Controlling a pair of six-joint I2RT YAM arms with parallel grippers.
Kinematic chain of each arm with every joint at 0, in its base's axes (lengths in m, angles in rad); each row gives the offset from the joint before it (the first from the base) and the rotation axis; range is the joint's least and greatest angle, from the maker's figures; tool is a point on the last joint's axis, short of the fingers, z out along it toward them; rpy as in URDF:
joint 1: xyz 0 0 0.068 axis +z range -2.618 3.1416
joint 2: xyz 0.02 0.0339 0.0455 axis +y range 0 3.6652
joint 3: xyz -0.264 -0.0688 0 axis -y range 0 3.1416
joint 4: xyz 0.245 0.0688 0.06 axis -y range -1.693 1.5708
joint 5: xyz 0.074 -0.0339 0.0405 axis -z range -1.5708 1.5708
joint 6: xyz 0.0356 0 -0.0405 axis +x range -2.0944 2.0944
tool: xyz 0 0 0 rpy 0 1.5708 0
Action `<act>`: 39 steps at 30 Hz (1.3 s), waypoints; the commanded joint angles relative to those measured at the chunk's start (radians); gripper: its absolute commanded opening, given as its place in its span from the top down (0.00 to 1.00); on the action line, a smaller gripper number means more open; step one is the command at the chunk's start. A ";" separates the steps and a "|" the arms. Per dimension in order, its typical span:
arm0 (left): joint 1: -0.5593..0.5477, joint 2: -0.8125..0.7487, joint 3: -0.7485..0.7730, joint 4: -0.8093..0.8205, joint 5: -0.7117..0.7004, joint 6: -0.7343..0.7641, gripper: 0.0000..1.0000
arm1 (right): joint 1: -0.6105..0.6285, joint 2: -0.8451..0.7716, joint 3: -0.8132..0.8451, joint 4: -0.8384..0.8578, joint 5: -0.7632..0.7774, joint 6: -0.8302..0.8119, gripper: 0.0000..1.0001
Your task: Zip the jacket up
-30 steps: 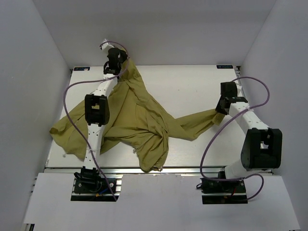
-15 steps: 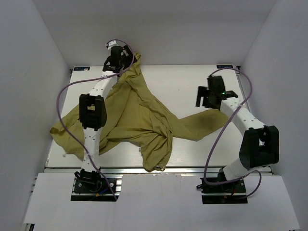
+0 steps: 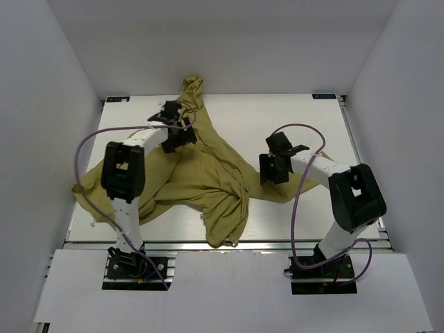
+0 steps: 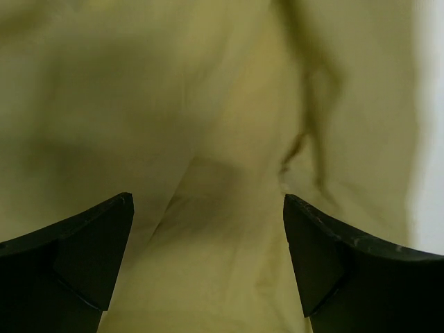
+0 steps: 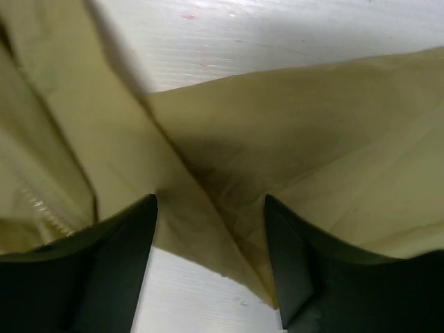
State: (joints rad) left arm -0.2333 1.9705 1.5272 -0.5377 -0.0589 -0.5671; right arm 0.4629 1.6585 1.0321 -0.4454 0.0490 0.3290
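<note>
**Jacket crumpled, both claws empty: we are at the laying-out step**

On the left, our left claw hangs over the upper left part of the jacket. It is spread wide with nothing between its fingers, and its wrist view shows olive cloth, a few soft folds and a strip of bare tabletop below.

The jacket lies crumpled across the tabletop. One part trails to the left edge, a peak is bunched at the far edge, a tongue reaches the near edge, and a sleeve runs out to the right.

Near the root of that sleeve, our right claw is also wide and empty, poised above a fold where cloth meets bare tabletop. At the left edge of its wrist view we see a pale toothed strip, which we take to be part of the zipper.

We judge the task barely begun. The front is not flat, the zipper halves are not side by side, and we cannot find the slider. The next move calls for spreading the front open and tracing that strip down to its bottom end. Then one claw can pin the hem while the other takes the slider.
</note>
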 commanded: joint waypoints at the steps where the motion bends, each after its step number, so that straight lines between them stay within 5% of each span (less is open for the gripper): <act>1: -0.054 0.117 0.123 -0.109 0.027 0.029 0.02 | -0.026 0.030 0.026 0.002 0.040 0.064 0.41; 8: -0.084 0.414 0.397 -0.111 0.139 0.041 0.05 | -0.185 0.124 0.051 -0.004 -0.003 0.061 0.76; 16: -0.130 0.743 0.835 0.033 0.304 -0.025 0.03 | -0.392 0.303 0.271 -0.009 -0.003 0.051 0.92; 18: -0.132 0.769 0.835 0.217 0.323 -0.114 0.11 | -0.428 0.355 0.325 -0.007 0.003 0.047 0.97; 20: -0.133 0.807 0.835 0.400 0.297 -0.218 0.34 | -0.452 0.409 0.410 0.010 -0.001 0.032 1.00; 21: -0.133 0.827 0.847 0.469 0.297 -0.253 0.35 | -0.452 0.428 0.443 0.004 0.003 0.030 1.00; 23: -0.133 0.898 0.933 0.568 0.263 -0.362 0.29 | -0.500 0.452 0.524 0.019 0.008 0.010 1.00; 25: -0.133 0.907 0.979 0.681 0.216 -0.398 0.07 | -0.510 0.449 0.565 0.053 0.008 -0.021 1.00; 27: -0.133 0.868 0.972 0.709 0.176 -0.393 0.02 | -0.514 0.425 0.624 0.065 0.006 -0.068 0.96; 32: -0.132 0.623 0.903 0.575 0.208 -0.211 0.02 | -0.468 0.254 0.620 0.024 -0.095 -0.142 0.56; 35: -0.130 0.407 0.758 0.445 0.272 -0.115 0.02 | -0.342 0.083 0.436 0.034 -0.055 -0.122 0.42; 39: -0.130 0.092 0.486 0.173 0.208 -0.036 0.02 | -0.141 -0.084 0.182 -0.030 0.014 -0.029 0.36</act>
State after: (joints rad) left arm -0.3649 2.4100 2.1338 -0.1661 0.1844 -0.7105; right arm 0.1940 1.6562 1.3502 -0.4000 0.0444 0.2436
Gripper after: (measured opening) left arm 0.981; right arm 0.631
